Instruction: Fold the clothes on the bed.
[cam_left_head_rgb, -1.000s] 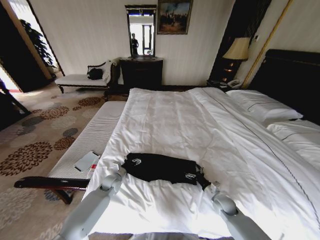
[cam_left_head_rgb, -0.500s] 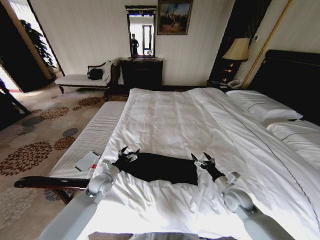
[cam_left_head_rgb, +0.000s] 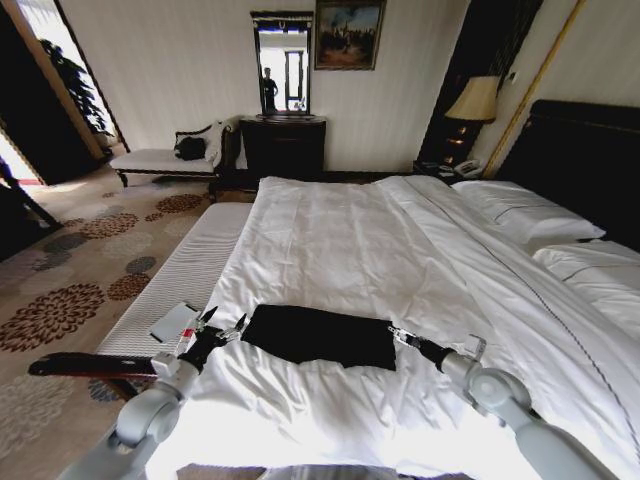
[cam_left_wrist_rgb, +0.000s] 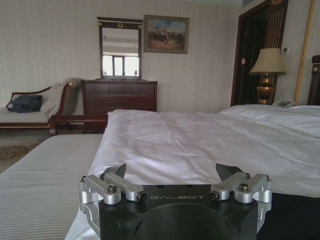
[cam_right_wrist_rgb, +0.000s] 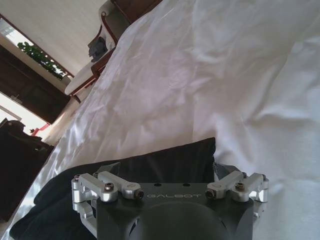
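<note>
The clothes are one black T-shirt (cam_left_head_rgb: 318, 336), lying as a flat folded rectangle on the white duvet of the bed (cam_left_head_rgb: 340, 230), near its foot edge. My left gripper (cam_left_head_rgb: 222, 322) hovers open just off the shirt's left end, holding nothing. At the shirt's right end, my right gripper (cam_left_head_rgb: 400, 335) is also open and empty. In the left wrist view the left gripper (cam_left_wrist_rgb: 171, 170) has spread jaws, with black fabric (cam_left_wrist_rgb: 295, 215) beside it. The right wrist view has the right gripper (cam_right_wrist_rgb: 167, 167) spread over the shirt's edge (cam_right_wrist_rgb: 150, 160).
A pale cushioned bench (cam_left_head_rgb: 185, 270) runs along the bed's left side with a white card (cam_left_head_rgb: 172, 322) on it. White pillows (cam_left_head_rgb: 525, 215) lie against the dark headboard. A dresser (cam_left_head_rgb: 283, 145), a chaise with a dark bag (cam_left_head_rgb: 189, 147) and a lamp (cam_left_head_rgb: 475, 100) stand at the back.
Both grippers were on the shirt's ends a second ago. They have drawn outward and back toward me. The shirt lies much as it did before.
</note>
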